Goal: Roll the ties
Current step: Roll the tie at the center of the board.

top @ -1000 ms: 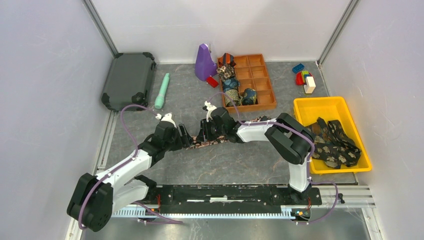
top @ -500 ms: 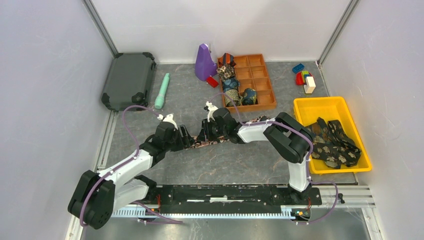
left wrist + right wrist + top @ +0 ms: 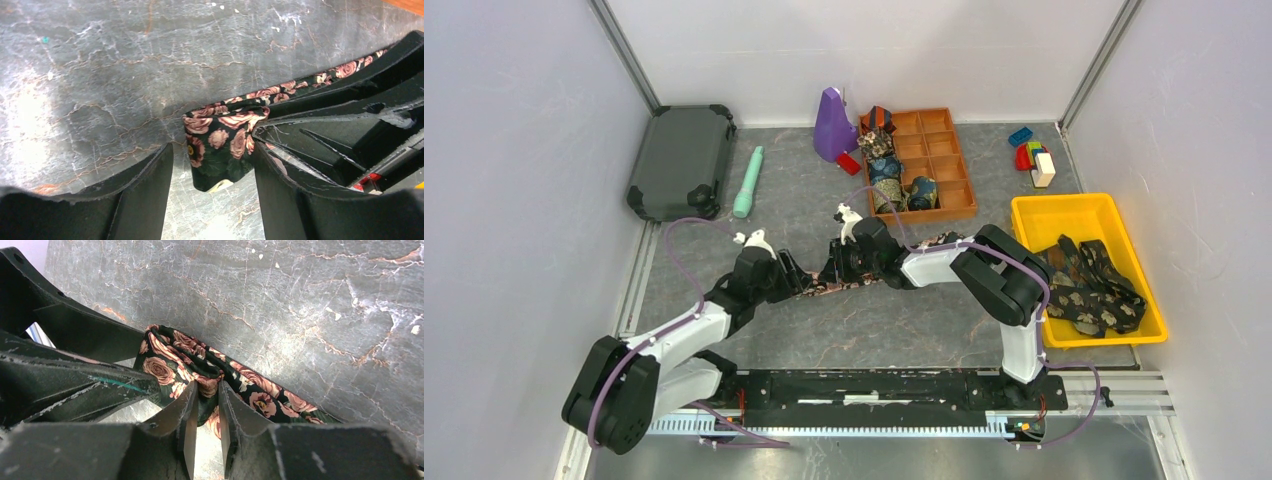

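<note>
Right gripper (image 3: 207,386) pinches the tie (image 3: 165,347); left gripper (image 3: 211,142) has its jaws spread around the fold. Wooden tray (image 3: 924,216) sits near at 1 o'clock, yellow bin (image 3: 1064,199) well apart at 3.

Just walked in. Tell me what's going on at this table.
Both arms are working on one rose-patterned tie lying mid-table. The right pincer is pinched shut on a fold of it, while the left pincer stands open around its folded end. Several rolled ties sit in the orange tray at the back, and more unrolled ties lie in the yellow bin.
</note>
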You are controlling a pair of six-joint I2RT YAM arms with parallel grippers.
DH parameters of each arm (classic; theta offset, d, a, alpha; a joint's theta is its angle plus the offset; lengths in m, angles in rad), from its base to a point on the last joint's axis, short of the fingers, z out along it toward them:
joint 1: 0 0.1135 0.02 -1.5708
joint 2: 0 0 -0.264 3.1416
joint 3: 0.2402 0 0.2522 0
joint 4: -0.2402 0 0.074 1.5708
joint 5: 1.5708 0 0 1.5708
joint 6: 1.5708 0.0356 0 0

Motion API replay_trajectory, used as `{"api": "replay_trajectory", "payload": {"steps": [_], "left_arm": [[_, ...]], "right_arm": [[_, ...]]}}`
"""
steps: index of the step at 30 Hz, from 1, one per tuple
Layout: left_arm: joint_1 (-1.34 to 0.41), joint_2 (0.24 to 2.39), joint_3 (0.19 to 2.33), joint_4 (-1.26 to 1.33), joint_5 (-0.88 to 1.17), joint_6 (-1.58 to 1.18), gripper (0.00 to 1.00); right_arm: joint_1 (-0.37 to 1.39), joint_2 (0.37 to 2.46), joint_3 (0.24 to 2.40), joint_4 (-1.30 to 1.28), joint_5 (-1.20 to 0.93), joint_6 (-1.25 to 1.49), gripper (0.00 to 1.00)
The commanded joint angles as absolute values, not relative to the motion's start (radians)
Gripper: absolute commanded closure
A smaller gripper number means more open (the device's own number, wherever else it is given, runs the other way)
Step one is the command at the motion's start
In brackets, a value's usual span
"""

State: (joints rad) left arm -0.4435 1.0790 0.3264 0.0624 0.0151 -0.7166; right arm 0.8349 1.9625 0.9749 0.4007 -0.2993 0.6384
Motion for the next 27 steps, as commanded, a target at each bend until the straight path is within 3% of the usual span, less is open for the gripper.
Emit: {"api": "replay_trajectory", "payload": {"steps": [1,15,27], "left_arm": [[-0.428,1.054,0.293,0.126,-0.028,-0.816,0.34],[-0.41,1.087,0.206,0.299,0.066,-0.937,0.4],[-0.409,1.163,0.184,0.422,0.096,-0.973,0.52]], "right_arm": [[0.83,1.992,0.942,0.357,-0.278,0.607,0.75],[0.83,1.993,0.937,0.359,-0.28,0.607,0.77],[0.83,1.987,0.936,0.357,-0.285,0.602,0.79]]}}
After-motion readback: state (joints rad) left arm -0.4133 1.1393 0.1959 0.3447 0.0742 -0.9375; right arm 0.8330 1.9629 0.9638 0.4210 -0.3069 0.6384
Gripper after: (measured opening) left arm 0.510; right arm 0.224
